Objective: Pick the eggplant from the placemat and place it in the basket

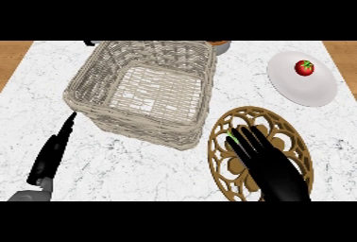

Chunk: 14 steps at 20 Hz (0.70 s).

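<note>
One basket (97,101), one placemat (296,142), one plate (293,87), one tomato (304,67).

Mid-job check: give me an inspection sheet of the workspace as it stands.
Surface: white marble counter, wood at both sides.
Job's things: wicker basket holds nothing; brown openwork placemat; eggplant mostly hidden, green bit by the fingers.
Clutter: tomato on white plate; dark object behind basket.
Robot hands: right robot hand over placemat, fingers extended; left robot hand at lower left, fingers straight.
Cables: nothing seen.
Surroundings: nothing seen.
</note>
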{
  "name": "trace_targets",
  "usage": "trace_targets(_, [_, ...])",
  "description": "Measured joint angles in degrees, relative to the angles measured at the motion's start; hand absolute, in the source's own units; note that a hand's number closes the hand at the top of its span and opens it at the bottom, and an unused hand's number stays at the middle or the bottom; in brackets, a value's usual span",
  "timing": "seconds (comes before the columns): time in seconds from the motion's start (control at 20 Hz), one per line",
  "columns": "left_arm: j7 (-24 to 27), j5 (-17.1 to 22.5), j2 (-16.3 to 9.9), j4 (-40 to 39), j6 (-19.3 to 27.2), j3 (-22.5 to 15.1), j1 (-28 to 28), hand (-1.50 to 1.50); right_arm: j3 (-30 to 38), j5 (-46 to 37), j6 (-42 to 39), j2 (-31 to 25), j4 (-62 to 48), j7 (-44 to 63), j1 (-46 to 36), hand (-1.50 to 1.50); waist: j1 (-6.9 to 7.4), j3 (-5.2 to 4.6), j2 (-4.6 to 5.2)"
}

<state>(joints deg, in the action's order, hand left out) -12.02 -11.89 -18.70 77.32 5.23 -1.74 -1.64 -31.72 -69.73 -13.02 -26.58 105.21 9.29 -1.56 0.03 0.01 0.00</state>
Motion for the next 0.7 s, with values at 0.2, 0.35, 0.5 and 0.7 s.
trace_targets(0.2, [-0.78, -0.44, 0.60, 0.49, -1.39, 1.04, -0.17, 0.00, 2.75, -0.97, 0.35, 1.25, -2.96, -3.07, -0.42, -1.50, 0.02, -0.01, -0.02])
trace_targets(0.35, [-2.05, -1.29, 1.36, 2.48, -1.63, 1.00, 0.69, 0.00, 3.62, -1.47, -0.36, 3.36, -4.98, -4.38, -1.51, -1.50, 0.09, 0.00, -0.02])
trace_targets(0.5, [-1.61, -2.19, 2.26, 2.09, -1.54, 1.46, 0.39, 0.00, 3.01, -3.59, -0.03, 5.17, -6.22, -4.92, -0.90, -1.50, 0.04, -0.13, -0.13])
trace_targets(0.7, [-1.97, -2.66, 2.38, 2.40, -2.25, 2.36, 0.24, 0.00, 3.62, -4.61, -1.72, 5.83, -6.96, -6.01, -0.73, 1.50, 0.06, -0.40, -0.36])
